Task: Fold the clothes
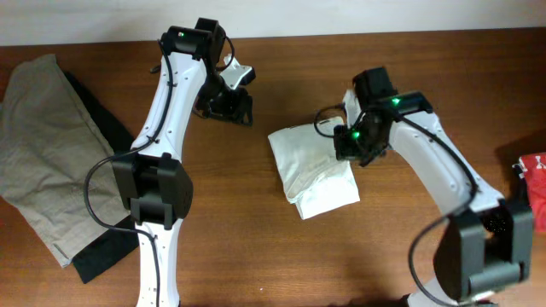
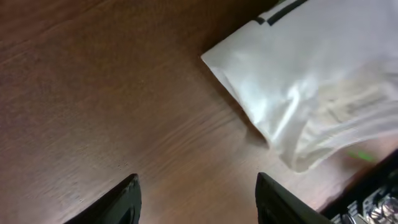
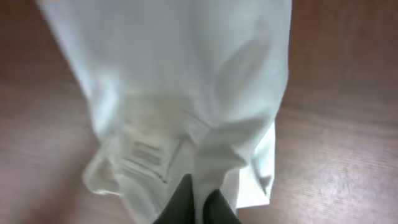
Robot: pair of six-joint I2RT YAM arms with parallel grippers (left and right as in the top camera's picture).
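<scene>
Fabric of the white T-shirt (image 1: 309, 169) lies in a compact folded bundle at the middle of the wooden surface (image 1: 256, 239). The right fingers (image 3: 186, 202) are pinched together on the bundle's right edge, where the cloth bunches. The left fingers (image 2: 124, 200) stand spread apart over bare wood, near the shirt's corner without touching it. A khaki garment (image 1: 43, 145) lies over a black garment (image 1: 102, 251) beyond the left arm.

Khaki garment (image 1: 43, 145) over black garment (image 1: 102, 251) at left of table (image 1: 256, 256); red item (image 1: 536, 175) at right edge.
</scene>
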